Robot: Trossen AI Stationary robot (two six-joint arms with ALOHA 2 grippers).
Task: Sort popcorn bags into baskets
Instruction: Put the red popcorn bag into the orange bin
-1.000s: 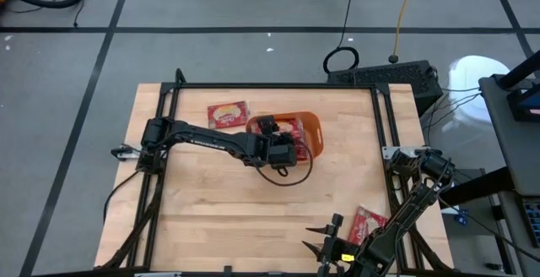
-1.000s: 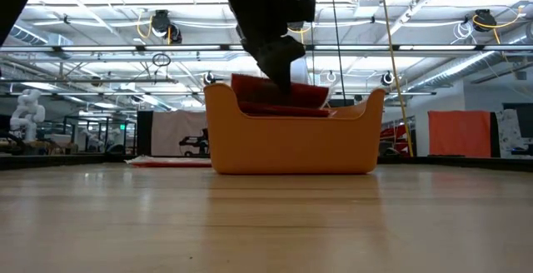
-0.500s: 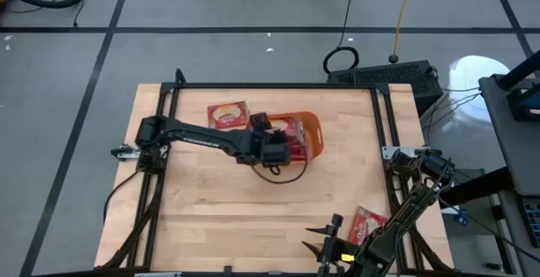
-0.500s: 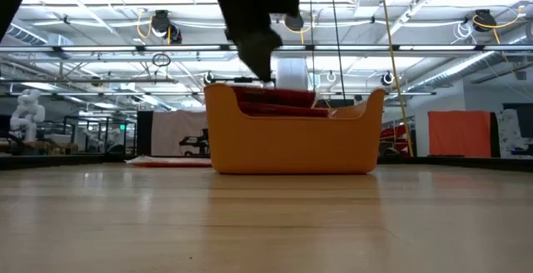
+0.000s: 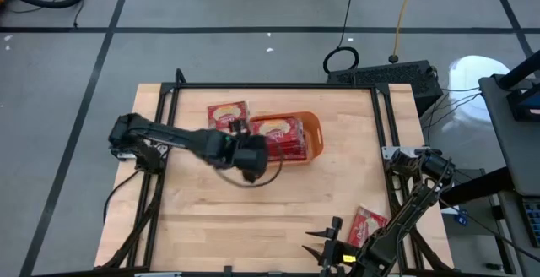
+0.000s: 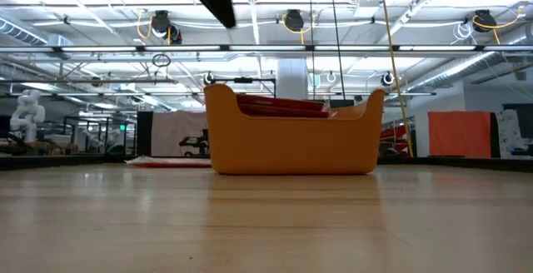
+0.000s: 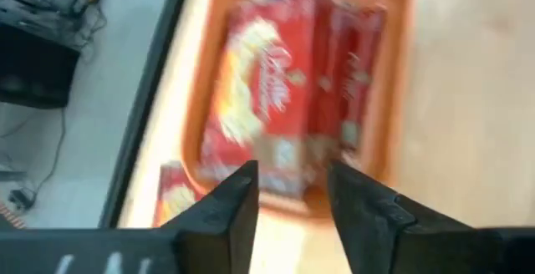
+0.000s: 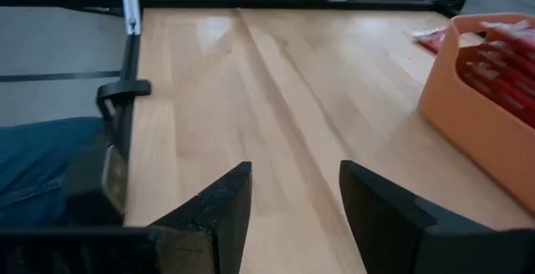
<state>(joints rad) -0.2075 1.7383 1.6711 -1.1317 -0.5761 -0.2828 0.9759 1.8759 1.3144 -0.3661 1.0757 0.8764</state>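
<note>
A pale wooden plank tabletop [image 5: 253, 209] with a black metal frame [image 5: 270, 86] along its edges carries an orange plastic rectangular bin [image 5: 313, 133] with rounded corners near its far middle. A flat red popcorn packet [image 5: 228, 114] lies on the wood just beside the bin. Another red packet [image 5: 369, 222] lies near the near right corner, well apart.

An orange bin [image 7: 399, 98] is seen beyond the left pincer [image 7: 292, 192], whose two dark fingers [image 7: 238, 203] are parted with nothing between them. Red popcorn bags [image 7: 276, 90] are packed inside the bin, apparently stacked side by side, though blur hides their count. One more red packet [image 7: 174, 192] is seen lying on the wooden desk [image 7: 468, 82] just outside the bin's wall.
</note>
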